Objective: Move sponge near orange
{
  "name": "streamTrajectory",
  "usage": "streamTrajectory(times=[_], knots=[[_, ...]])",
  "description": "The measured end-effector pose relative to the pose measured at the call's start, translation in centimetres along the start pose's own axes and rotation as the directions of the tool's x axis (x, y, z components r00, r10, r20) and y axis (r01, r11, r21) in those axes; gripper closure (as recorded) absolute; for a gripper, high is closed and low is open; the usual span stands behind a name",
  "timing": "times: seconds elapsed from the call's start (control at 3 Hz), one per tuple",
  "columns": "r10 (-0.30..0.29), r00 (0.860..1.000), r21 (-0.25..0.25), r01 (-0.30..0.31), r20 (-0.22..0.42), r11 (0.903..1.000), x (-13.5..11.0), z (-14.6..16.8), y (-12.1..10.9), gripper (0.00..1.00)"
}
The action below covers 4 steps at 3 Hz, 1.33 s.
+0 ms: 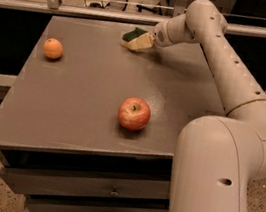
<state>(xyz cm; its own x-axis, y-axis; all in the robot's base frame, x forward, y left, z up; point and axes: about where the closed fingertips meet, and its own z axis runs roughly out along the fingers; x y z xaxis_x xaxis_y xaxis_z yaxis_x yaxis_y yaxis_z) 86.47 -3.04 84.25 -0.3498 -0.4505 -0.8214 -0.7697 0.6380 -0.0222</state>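
The two-finger gripper (145, 41) sits at the far side of the flat grey table top (86, 85), closing on the small rectangular sponge (132, 35) with a dark green scrub top over a pale yellow base. The sponge sticks out of the gripper's tip toward the left of the view, tilted, with a thin shadow under it. Where the pale fingers end and the sponge's pale base begins is hard to make out, and the side of the sponge facing the wrist is hidden.

The cream, jointed robot arm (222, 57) runs back from the gripper along the right side of the table. Its bulky lower body (211, 182) covers the table's near right corner and is cut off by the bottom and right borders of the view.

The small, round, bright orange (53, 48) lies well apart from the gripper, to the left and a little nearer the camera, close to the table's left edge. The larger red-yellow apple (133, 114), stem up, stands nearer the camera than the gripper, not far from the front edge.

Bare grey surface lies between the gripper and the orange. Just behind the gripper the table ends at a metal rail (88, 12). Grey drawer fronts (113, 192) show below the front edge.
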Motion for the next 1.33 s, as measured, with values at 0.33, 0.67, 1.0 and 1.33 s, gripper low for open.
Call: streamTrajectory(times=[0.33,0.67,1.0,1.33], knots=[[-0.042,0.999,0.021,0.043,-0.013,0.9989,-0.2,-0.1,-0.3,0.62],[-0.105,0.994,0.04,0.106,-0.022,0.9935,-0.9,-1.4,0.0,0.85],[-0.184,0.982,0.03,0.185,-0.036,0.9823,-1.8,-4.1,2.2,1.0],[-0.188,0.981,0.021,0.189,-0.041,0.9817,-1.8,-4.0,2.8,1.0]])
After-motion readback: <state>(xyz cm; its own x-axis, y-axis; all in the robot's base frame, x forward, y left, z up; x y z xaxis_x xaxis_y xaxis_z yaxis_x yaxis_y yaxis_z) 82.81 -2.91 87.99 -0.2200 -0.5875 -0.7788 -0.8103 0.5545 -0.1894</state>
